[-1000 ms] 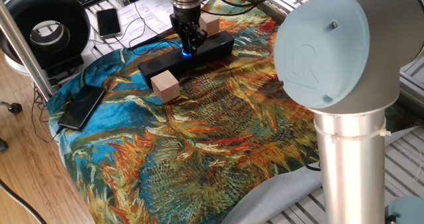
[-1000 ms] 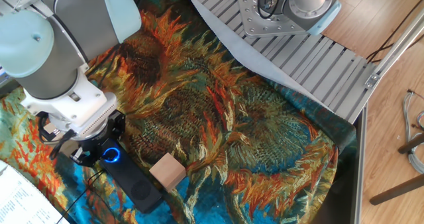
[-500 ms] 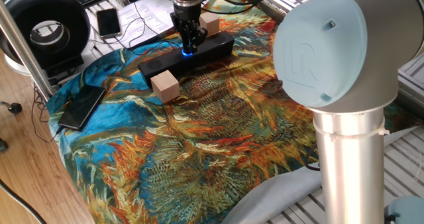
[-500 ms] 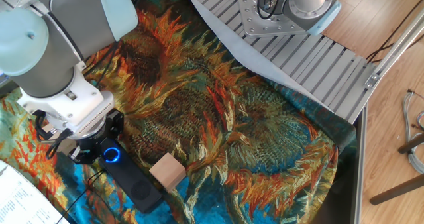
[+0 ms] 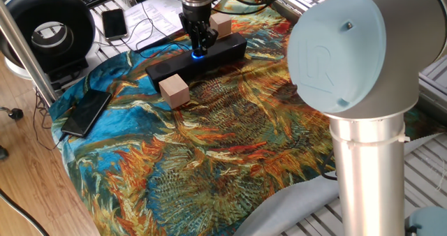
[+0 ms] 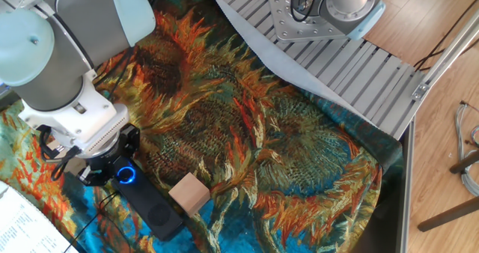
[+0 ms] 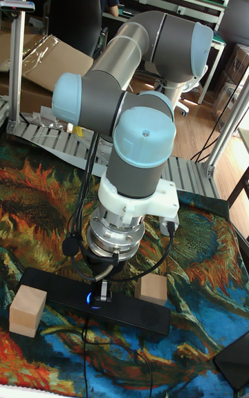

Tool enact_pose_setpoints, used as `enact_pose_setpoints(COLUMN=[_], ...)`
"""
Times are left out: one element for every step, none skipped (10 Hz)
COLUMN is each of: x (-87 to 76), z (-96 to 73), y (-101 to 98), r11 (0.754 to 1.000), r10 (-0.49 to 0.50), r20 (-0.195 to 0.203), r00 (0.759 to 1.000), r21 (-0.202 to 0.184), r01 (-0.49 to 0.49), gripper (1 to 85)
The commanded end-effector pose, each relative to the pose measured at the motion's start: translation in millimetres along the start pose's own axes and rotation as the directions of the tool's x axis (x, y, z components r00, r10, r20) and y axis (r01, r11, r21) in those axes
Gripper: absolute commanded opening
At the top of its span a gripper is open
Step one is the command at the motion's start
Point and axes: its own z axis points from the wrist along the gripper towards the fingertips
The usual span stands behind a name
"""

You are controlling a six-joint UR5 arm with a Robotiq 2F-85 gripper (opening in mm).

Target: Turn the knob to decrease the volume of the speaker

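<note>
The only mark that can be read is the embossed "UR" logo on the pale blue cap of the arm joint nearest the camera in one fixed view. The printed sheets at the back of the worktop carry lines too small to make out.

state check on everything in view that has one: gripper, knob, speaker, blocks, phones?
gripper: down on the knob, fingers around it; closure hard to confirm
knob: blue ring lit
speaker: flat on the cloth, powered
wooden cube: upright, in front of the speaker, free
second wooden cube: behind the speaker, free
phone: flat at the cloth's edge, screen dark
second phone: flat beside papers, screen dark
</note>
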Motion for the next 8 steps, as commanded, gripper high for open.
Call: enact_pose_setpoints(x=[-2.9,-3.7,-2.6,-3.3,-4.1,-3.5,-3.5,-3.5], z=[3.5,4.4,4.9,5.8,5.7,5.1,4.7,3.5], y=[-6.5,-7.3,-8.8,-9.2,-8.9,-7.7,-5.8,-4.1], r11=[1.0,1.0,1.0,1.0,1.0,1.0,1.0,1.0], r10=[0.011,0.009,0.006,0.0,-0.003,-0.006,-0.004,0.0], r20=[0.017,0.018,0.014,0.013,0.013,0.01,0.011,0.008], r00=[1.0,1.0,1.0,1.0,1.0,1.0,1.0,1.0], r21=[0.01,0.01,0.014,0.015,0.015,0.011,0.005,0.002], r01=[-0.011,-0.009,-0.007,0.0,0.003,0.006,0.004,0.0], gripper=[38.7,38.7,38.7,38.3,35.7,33.0,30.7,27.3])
